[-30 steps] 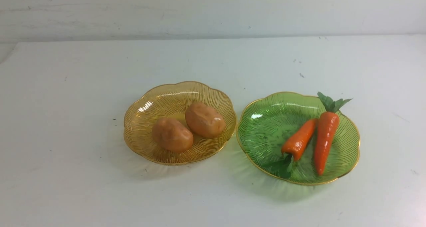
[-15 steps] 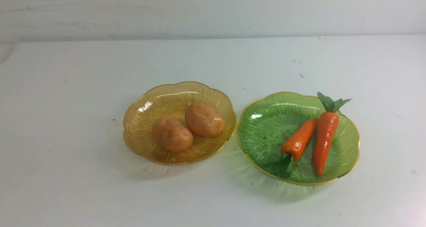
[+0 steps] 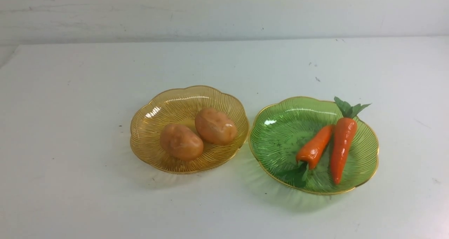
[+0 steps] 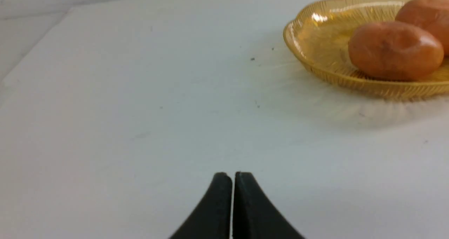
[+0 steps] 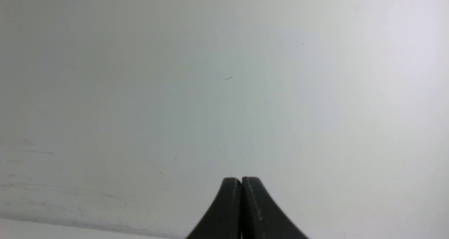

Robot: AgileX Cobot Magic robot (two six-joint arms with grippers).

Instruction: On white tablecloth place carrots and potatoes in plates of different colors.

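Potatoes [image 3: 199, 134] fill the left, amber plate [image 3: 161, 98], carrots [image 3: 326, 146] the right, green one [image 3: 270, 109]. Sorting looks finished (leafy tops overhang harmlessly), so keep the left gripper [image 4: 233, 174] and right gripper [image 5: 241, 179], both closed on nothing, well away.

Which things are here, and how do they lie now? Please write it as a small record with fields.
yellow plate: holds both potatoes
potatoes: one nearer the robot, one farther and to the right
green plate: to the right of the yellow plate, holds both carrots
longer carrot: leaves point away from the robot, over the rim
shorter carrot: leaves toward the robot
left gripper: shut, nothing held
right gripper: shut, nothing held
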